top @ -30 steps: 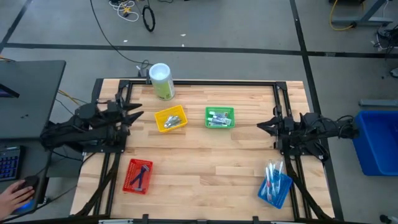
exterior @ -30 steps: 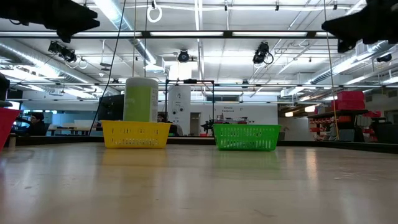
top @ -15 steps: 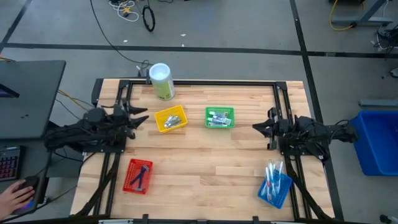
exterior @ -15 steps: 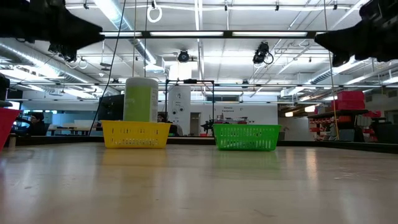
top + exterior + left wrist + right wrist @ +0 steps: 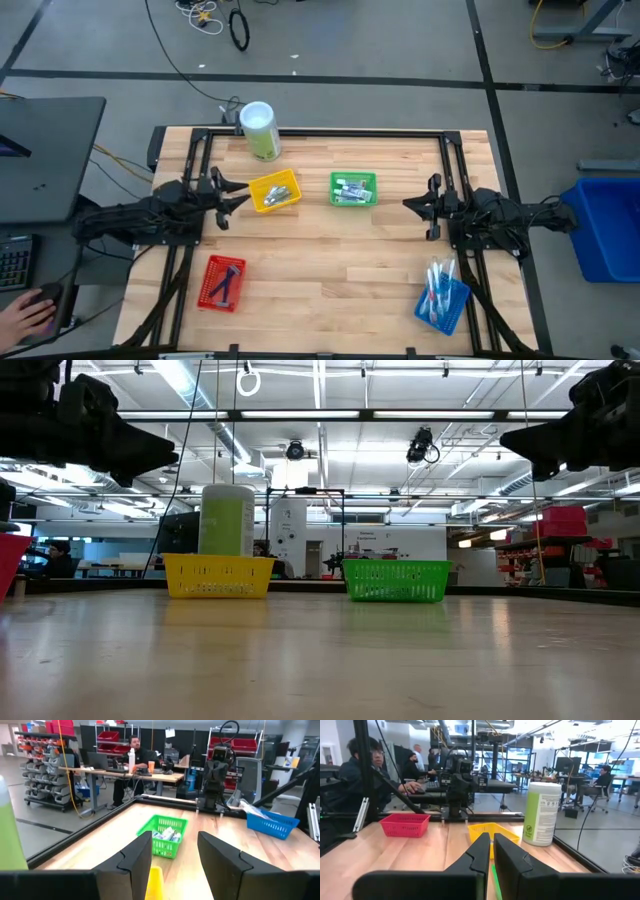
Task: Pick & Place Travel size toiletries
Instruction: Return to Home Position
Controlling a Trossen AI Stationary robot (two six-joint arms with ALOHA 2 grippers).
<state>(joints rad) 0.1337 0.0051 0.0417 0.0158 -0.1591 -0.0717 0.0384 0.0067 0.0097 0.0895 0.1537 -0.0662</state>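
Note:
The travel size toiletries lie sorted in four small baskets: grey pieces in the yellow basket [image 5: 274,191], white tubes in the green basket [image 5: 353,188], dark blue sticks in the red basket [image 5: 223,282], and toothbrushes in the blue basket [image 5: 441,297]. My left gripper [image 5: 238,196] hovers level and open just left of the yellow basket, its fingers [image 5: 137,855] empty. My right gripper [image 5: 408,203] hovers level and shut at the table's right side, right of the green basket, holding nothing [image 5: 490,852].
A green canister with a white lid [image 5: 259,130] stands at the far edge behind the yellow basket. Bare wood lies in the table's middle and near side. A person's hand [image 5: 25,318] rests on a desk to the left. People sit at desks beyond the table.
Both arms have sunk toward the table while pointing level. My left gripper has also moved toward the table's right, nearer the yellow basket. My right gripper has edged toward the table's left. Neither has opened or shut. The baskets have stayed put.

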